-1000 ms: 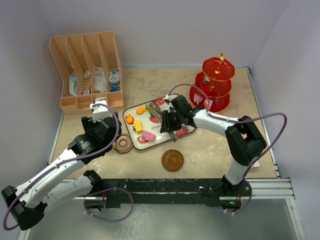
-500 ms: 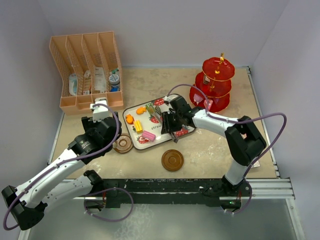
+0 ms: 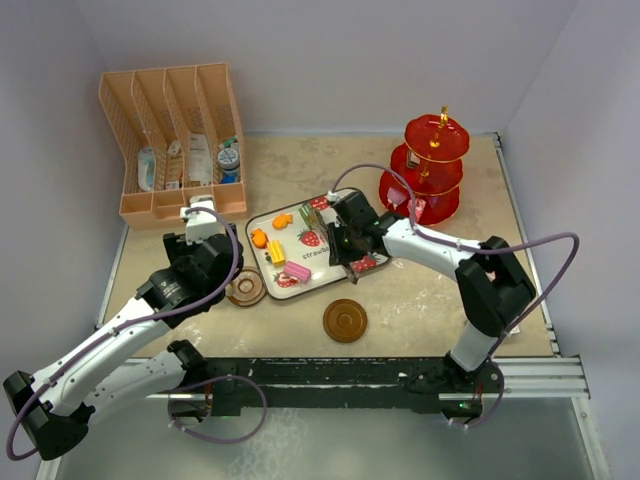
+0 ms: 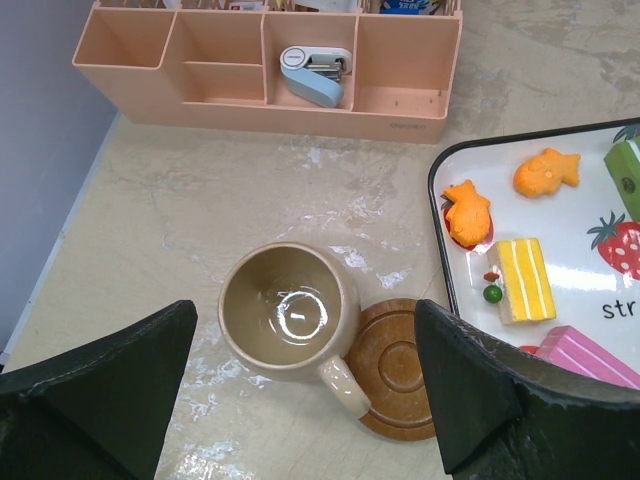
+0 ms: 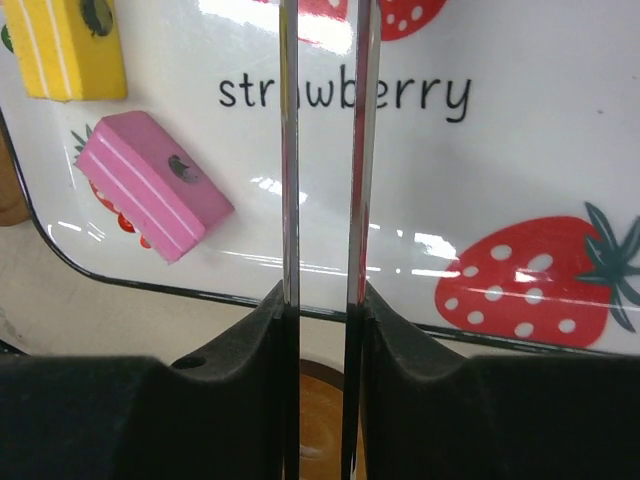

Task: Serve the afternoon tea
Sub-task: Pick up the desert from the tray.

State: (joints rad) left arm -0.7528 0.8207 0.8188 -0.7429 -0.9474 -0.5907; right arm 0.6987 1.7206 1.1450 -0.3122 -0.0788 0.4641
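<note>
A white strawberry tray (image 3: 262,222) carries several toy cakes, among them a pink slice (image 5: 150,185) and a yellow slice (image 5: 65,45). My right gripper (image 5: 322,300) hangs over the tray's right part (image 3: 345,243), shut on the metal tongs (image 5: 289,150). The two blades run parallel and close together, and their tips are out of view. My left gripper (image 4: 305,345) stands open above the empty tan mug (image 4: 290,310), a finger on each side and clear of it. The mug's handle lies over a brown saucer (image 4: 395,365). A second saucer (image 3: 345,320) lies near the front. The red three-tier stand (image 3: 430,170) is at the back right.
The peach divided rack (image 3: 175,150) with toiletries fills the back left, close behind the mug (image 4: 270,70). A small pink thing (image 3: 415,207) sits at the foot of the stand. Purple cables loop off both arms. Walls close the table on three sides.
My right gripper has drawn back a little to the right over the tray, uncovering the printed strawberry and lettering. The left arm has not moved.
</note>
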